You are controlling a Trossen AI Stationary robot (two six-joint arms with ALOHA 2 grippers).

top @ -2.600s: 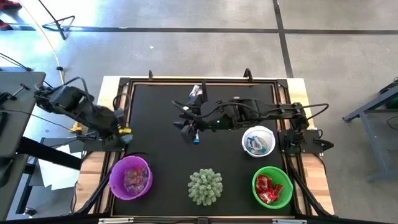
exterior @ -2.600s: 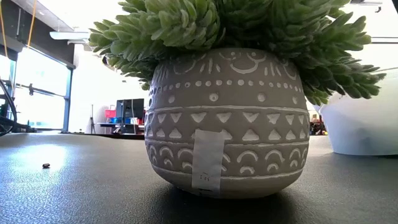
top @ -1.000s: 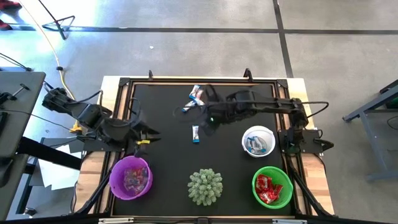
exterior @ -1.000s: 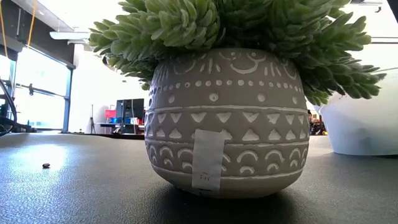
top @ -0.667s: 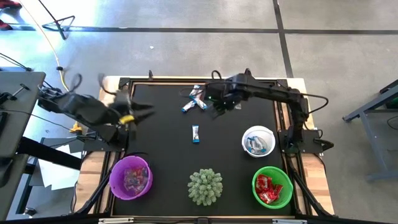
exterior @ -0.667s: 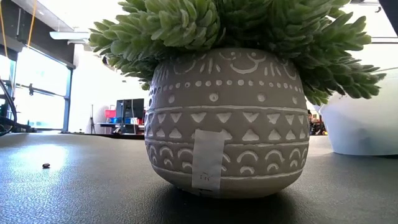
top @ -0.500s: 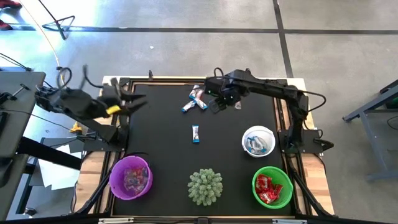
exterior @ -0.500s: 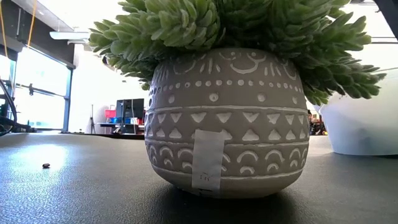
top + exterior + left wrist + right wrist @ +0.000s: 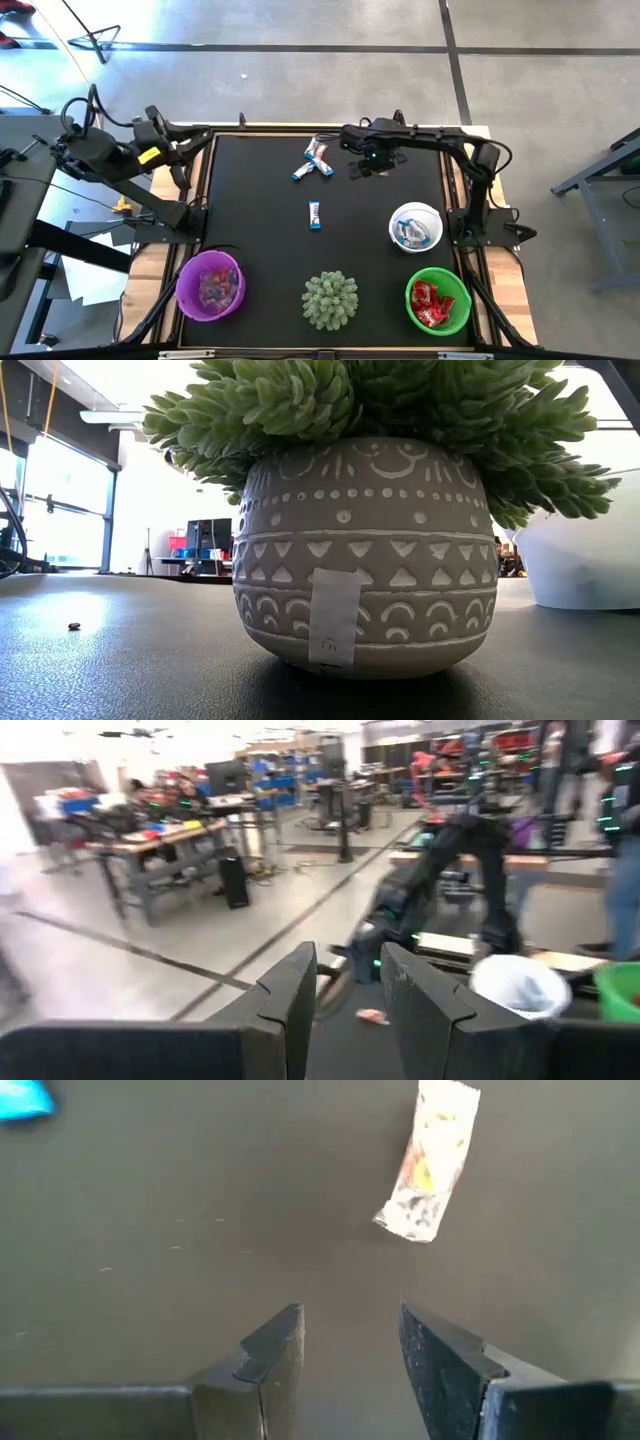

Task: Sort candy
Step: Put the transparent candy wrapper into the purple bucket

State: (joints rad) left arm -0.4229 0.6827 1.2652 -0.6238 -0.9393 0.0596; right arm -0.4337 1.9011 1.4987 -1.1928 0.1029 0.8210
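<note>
The high view looks straight down on the whole table (image 9: 250, 200). The low view sits at mat height, close against the pot (image 9: 360, 555), which both share.

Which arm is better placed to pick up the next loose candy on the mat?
The right. Its pincer hangs open over the mat beside the loose candy, one piece just ahead of its fingers. The left pincer is off the mat's edge.

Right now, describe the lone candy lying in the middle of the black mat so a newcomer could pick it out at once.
Start at the black mat and find the white bowl on its right side. Go left from that bowl to the mat's centre: a small blue-and-white wrapped candy lies there by itself. Unlike the cluster of candies nearer the far edge, nothing touches it.
</note>
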